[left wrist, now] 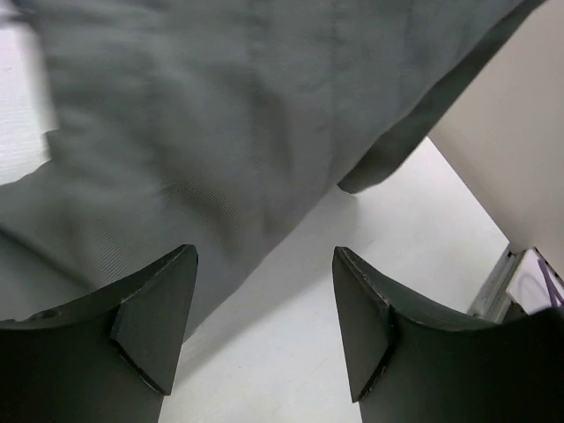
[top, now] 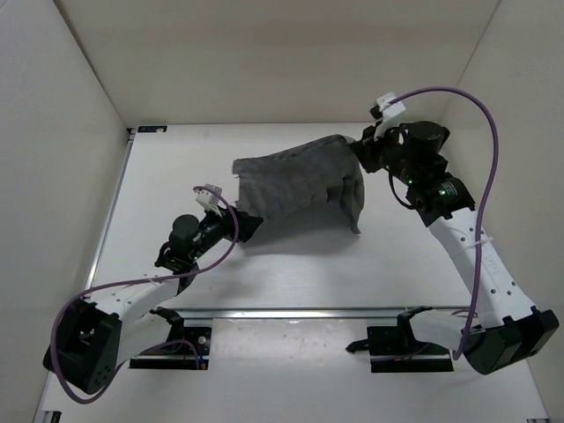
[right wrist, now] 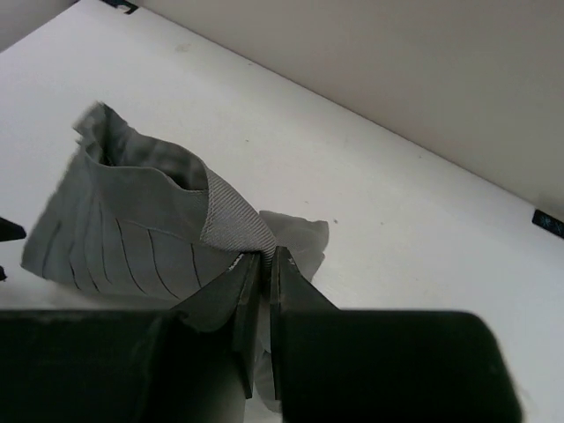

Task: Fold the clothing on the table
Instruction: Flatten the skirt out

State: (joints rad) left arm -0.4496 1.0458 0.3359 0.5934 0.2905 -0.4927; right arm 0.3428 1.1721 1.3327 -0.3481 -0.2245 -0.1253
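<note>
The clothing [top: 304,189] is a grey pleated skirt, bunched and partly lifted over the middle of the white table [top: 291,273]. My right gripper [top: 370,152] is shut on the skirt's ribbed waistband [right wrist: 231,222] at its far right corner and holds that corner up. In the right wrist view the pleated cloth [right wrist: 132,238] hangs away to the left. My left gripper [top: 249,227] is open at the skirt's near left edge. In the left wrist view, bare table shows between its fingers [left wrist: 159,317], and the cloth [left wrist: 220,115] fills the view above them.
White walls [top: 79,97] close in the table on the left, back and right. A metal rail [top: 300,311] runs across the near edge by the arm bases. Purple cables [top: 467,106] loop off both arms.
</note>
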